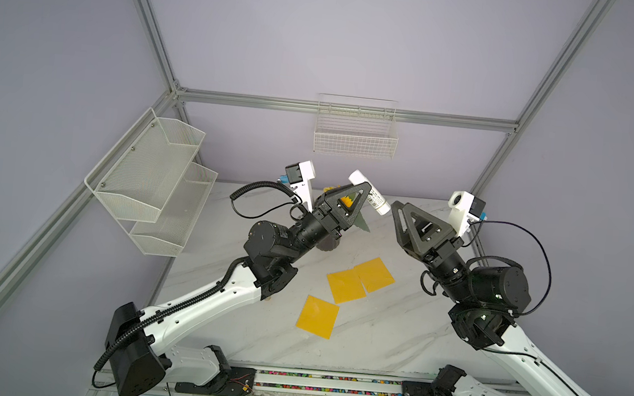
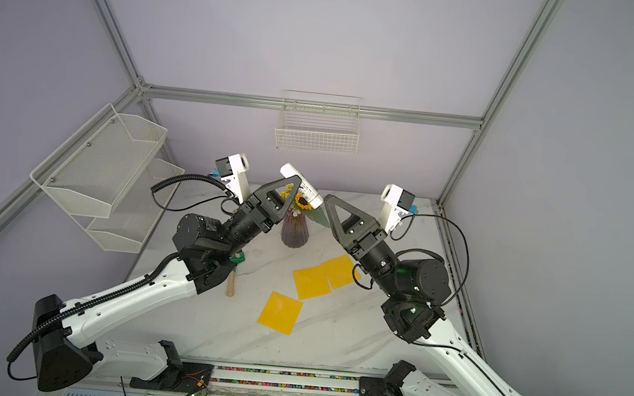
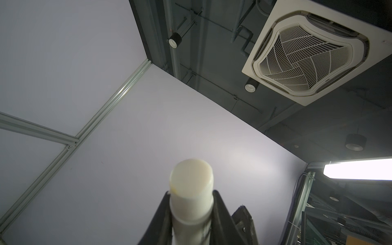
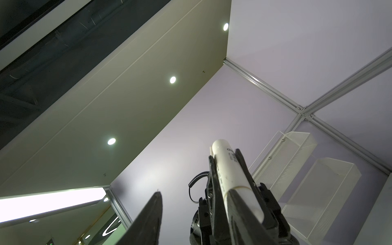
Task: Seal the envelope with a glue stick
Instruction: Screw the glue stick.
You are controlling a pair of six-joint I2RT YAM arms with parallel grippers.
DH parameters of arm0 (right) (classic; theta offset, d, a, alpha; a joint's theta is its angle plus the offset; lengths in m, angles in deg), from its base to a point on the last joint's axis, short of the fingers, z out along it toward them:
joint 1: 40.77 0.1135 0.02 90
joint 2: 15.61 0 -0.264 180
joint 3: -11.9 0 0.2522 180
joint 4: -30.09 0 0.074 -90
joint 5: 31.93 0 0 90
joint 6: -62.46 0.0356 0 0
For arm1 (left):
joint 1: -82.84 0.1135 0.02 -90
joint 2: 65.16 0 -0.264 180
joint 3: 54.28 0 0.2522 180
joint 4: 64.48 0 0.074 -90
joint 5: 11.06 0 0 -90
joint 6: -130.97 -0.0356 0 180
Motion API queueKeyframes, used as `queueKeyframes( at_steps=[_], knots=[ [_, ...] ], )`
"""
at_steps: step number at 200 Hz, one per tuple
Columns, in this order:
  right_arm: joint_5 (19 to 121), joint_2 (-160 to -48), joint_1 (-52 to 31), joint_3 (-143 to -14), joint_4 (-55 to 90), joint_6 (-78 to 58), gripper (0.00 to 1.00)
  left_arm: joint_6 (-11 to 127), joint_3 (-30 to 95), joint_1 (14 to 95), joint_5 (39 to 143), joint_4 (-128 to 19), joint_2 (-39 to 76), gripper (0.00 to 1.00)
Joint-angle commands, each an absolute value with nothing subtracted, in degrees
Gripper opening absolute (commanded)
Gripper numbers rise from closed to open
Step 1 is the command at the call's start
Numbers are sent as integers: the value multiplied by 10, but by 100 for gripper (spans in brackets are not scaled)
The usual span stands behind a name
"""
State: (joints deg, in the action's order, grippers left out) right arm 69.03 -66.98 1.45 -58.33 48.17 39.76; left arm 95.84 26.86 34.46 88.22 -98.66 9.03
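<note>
I have the glue stick [image 1: 377, 201] up in the air, at upper centre in both top views, well above the table [image 1: 254, 339]. The left gripper [image 1: 365, 189] pinches it across the middle of its barrel, and in the left wrist view one blunt end juts past the black fingers [image 3: 219, 203]. The right gripper [image 1: 396, 206] sits just beside the stick's other end, jaws parted and empty as far as the right wrist view shows; whether a finger touches the stick I cannot tell. A seam [image 4: 233, 187] near that end reads to me as the cap, not yet off.

I judge the stick light and stiff, but its smooth round plastic is likely to slip or twist in flat jaws; I would keep the hold on the labelled barrel and take the cap squarely, close to the seam, pulling straight along the axis. Three yellow envelopes lie flat at lower centre, thin and easily pushed about.
</note>
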Motion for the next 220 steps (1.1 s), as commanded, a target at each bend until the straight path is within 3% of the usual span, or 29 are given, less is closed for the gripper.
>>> queueKeyframes(
  at_steps=[1, 116, 171, 193, 220],
  knots=[
    [685, -665, 18, -558, 471, 457, 50, 948, 295, 345, 883, -1006, 82, 0],
    [693, -703, 17, -572, 504, 490, 42, 961, 298, 345, 886, -1017, 93, 0],
    [684, -709, 18, -575, 497, 481, 31, 964, 296, 345, 891, -1018, 93, 0],
    [660, -698, 18, -577, 466, 422, 20, 964, 294, 345, 889, -1018, 90, 0],
    [610, -678, 18, -593, 429, 200, 11, 968, 294, 345, 889, -1016, 90, 0]
  ],
)
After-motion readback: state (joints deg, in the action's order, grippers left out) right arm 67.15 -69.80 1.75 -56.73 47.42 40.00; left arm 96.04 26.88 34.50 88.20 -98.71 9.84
